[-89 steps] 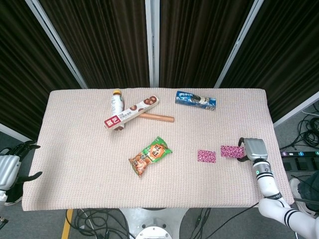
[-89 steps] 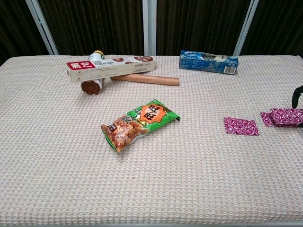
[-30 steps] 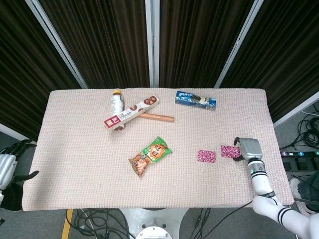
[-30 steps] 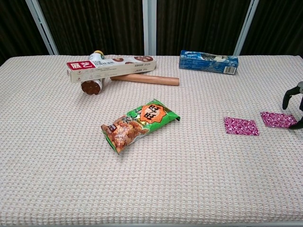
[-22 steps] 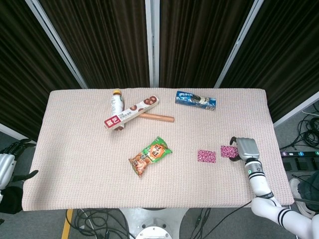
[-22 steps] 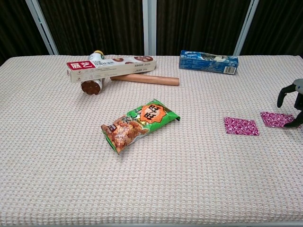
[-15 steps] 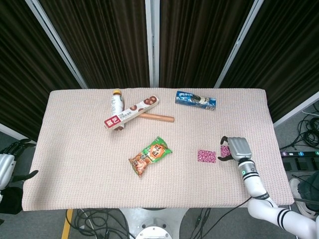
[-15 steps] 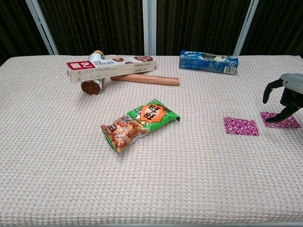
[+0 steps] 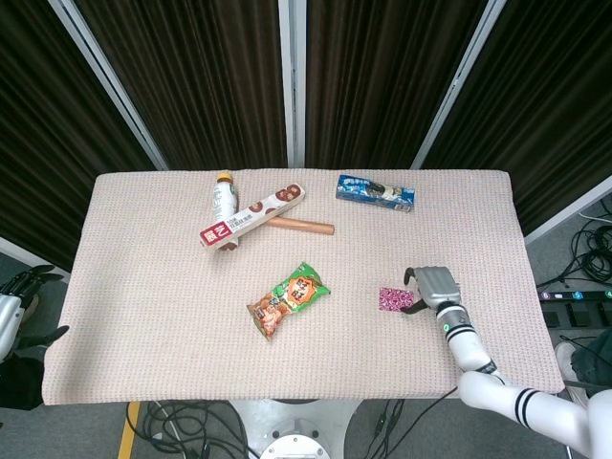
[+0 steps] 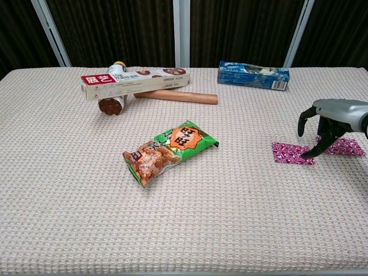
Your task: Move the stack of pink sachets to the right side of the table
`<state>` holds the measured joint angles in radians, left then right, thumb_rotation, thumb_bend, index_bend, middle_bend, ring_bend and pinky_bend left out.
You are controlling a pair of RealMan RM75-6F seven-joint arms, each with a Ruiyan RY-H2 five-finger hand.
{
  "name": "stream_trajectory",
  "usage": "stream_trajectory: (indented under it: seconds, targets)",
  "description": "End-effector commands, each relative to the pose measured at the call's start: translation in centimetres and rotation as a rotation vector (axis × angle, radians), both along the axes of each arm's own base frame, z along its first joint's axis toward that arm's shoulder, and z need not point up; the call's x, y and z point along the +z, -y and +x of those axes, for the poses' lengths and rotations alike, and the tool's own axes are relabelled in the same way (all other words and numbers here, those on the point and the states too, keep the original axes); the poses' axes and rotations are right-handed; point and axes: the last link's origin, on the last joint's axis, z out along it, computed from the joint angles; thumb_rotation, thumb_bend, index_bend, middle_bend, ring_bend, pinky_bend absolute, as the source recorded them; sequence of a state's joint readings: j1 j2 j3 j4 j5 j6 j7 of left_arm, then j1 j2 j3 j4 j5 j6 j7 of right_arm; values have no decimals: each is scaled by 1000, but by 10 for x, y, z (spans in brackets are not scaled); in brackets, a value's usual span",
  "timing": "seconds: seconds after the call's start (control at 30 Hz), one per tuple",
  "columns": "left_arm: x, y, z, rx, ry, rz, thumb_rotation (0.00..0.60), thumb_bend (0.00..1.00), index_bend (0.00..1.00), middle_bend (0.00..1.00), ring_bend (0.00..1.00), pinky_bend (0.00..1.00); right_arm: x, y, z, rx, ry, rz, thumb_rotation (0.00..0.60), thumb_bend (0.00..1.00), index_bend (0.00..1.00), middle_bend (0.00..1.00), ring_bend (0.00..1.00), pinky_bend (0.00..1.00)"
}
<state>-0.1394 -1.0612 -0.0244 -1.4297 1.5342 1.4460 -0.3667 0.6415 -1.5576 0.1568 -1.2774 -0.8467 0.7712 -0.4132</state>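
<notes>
Right hand (image 10: 328,123) above pink sachet (image 10: 292,153)

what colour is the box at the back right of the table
Blue, with white and dark print on its face. The box shows best in the chest view.

Grey right hand (image 10: 330,118), black fingers (image 10: 321,140)

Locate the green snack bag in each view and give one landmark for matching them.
Head view: the snack bag lies just left of centre, on the near half of the table.
Chest view: the snack bag lies left of centre, about mid-height.
Shared landmark: the blue box at the far edge, up and to the right of the bag in both.
</notes>
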Motion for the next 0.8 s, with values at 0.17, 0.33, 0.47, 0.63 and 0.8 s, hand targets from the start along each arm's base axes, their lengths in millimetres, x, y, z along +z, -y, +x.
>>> stream_trajectory:
  seconds: [0.17,0.33,0.47,0.63,0.8]
  targets:
    - [1,-2,0,-4,2,4,600,0,312,285,234,345,-6,0,4,3,-8,12,471,0,414,1000,1000,1000]
    - [2,-1,-1,-5,9,5,600,0,312,285,234,345,-8,-1,3,-3,-19,21,464,0,379,1000,1000,1000]
    - [3,0,-2,-6,8,10,600,0,312,285,234,344,-11,-2,3,-10,-21,29,448,0,350,1000,1000,1000]
    - [4,0,-3,-5,5,9,600,0,312,286,234,345,-12,-2,4,-10,-17,27,450,0,351,1000,1000,1000]
    - [4,0,-3,-1,5,11,600,0,312,286,234,345,-14,-2,3,-11,-21,27,452,0,362,1000,1000,1000]
